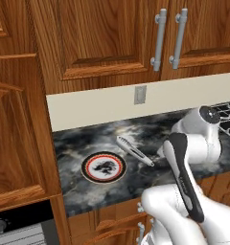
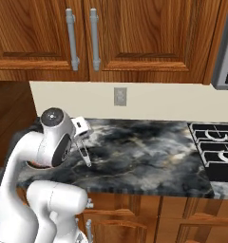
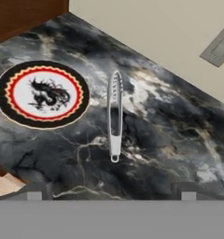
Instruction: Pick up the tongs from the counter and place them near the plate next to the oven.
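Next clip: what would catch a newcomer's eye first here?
Probably the plate, its red ring and dark dragon-like figure bright against the marbled counter, near the counter's left end beside the wooden wall. Next, the silver tongs lying flat on the stone just beside it, apart from its rim. The open gripper hangs above them, holding nothing.

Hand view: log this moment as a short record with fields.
tongs: slim silver-grey metal tongs lying flat on the dark marbled stone counter
plate: small round plate with black rim and red ring, beside the tongs, not touching
tool: two-finger tool open, above the tongs, holding nothing
backdrop: cream wall with grey outlet
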Tool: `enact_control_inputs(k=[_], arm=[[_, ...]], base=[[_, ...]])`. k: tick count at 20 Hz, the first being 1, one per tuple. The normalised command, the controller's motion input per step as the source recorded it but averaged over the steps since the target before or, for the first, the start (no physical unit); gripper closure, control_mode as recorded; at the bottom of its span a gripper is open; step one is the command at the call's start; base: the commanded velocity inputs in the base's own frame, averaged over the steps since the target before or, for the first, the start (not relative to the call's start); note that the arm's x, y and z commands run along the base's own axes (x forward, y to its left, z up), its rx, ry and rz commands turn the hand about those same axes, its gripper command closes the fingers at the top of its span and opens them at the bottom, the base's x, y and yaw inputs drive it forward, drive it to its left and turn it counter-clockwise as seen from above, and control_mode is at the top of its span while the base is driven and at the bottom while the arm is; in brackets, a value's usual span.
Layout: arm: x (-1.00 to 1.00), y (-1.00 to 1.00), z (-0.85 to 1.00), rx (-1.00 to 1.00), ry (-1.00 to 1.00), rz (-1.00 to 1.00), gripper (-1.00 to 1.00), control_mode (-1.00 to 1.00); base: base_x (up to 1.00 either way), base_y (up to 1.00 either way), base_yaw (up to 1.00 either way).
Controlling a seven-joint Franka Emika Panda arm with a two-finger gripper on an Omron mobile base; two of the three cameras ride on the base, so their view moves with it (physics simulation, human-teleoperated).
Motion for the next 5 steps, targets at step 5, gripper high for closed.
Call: enact_control_inputs(k=[5], arm=[[-0.68, 0.00, 0.46, 0.01, -0.07, -0.05, -1.00, -1.00]], base=[[0.00, 0.00, 0.00]])
